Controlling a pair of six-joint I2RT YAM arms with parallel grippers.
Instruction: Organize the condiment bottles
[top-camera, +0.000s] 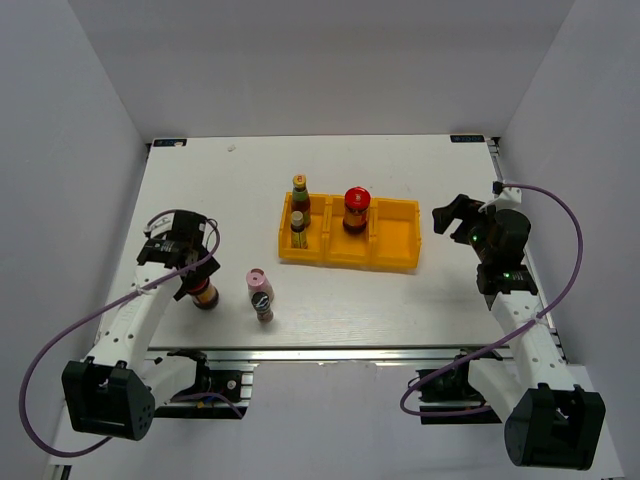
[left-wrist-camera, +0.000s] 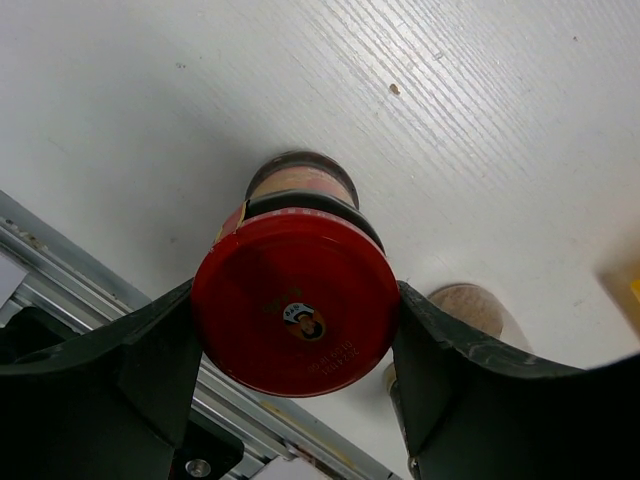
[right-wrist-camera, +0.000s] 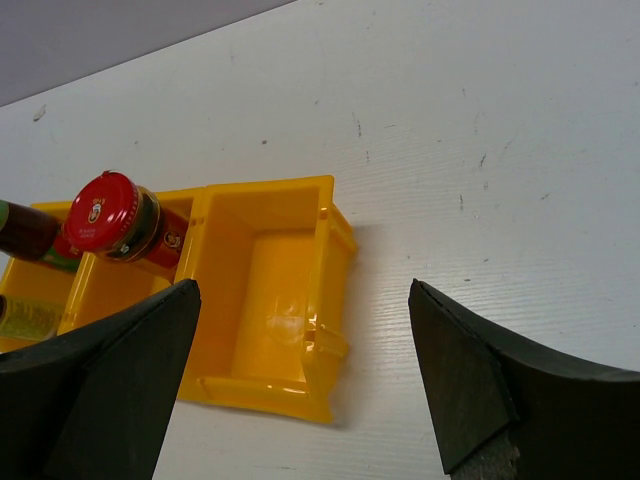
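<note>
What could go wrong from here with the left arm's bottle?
1. The left gripper clamps the red-capped bottle only by its round cap, so it may slip or swing.
2. The pink-capped bottle stands upright between it and the yellow tray. A low carry could topple it.
3. The middle compartment already holds the other red-capped bottle, so setting down beside it looks tight.

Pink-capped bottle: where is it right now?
Top view: the pink-capped bottle stands on the table, near its front edge, outside the yellow tray, just right of the red-capped bottle in the left gripper.
</note>
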